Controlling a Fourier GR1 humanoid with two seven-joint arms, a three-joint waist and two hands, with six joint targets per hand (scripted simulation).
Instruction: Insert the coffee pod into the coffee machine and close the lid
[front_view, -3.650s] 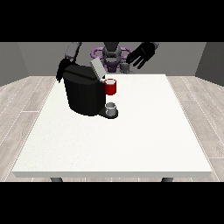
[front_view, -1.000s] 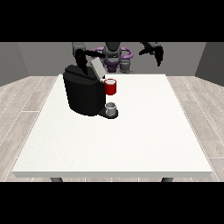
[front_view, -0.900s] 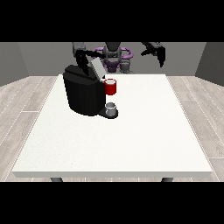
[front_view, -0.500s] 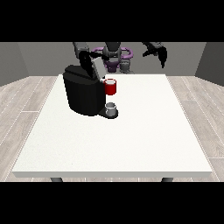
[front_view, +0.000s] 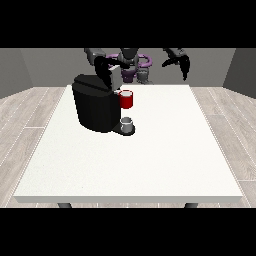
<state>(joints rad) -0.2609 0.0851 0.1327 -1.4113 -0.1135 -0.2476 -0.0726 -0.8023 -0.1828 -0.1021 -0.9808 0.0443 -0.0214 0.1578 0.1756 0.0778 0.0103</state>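
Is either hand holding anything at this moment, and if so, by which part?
The hand at the view's left rests on top of the coffee machine; a grip cannot be told. The hand at the view's right hangs in the air, holding nothing.

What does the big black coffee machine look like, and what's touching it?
The coffee machine is a chunky black box standing upright on the white table, near the far edge at the view's left. A red part sticks out of its front, and a small grey cup sits beneath it on the machine's base. The hand at the view's left rests on its top. Whether the lid is fully shut cannot be told.
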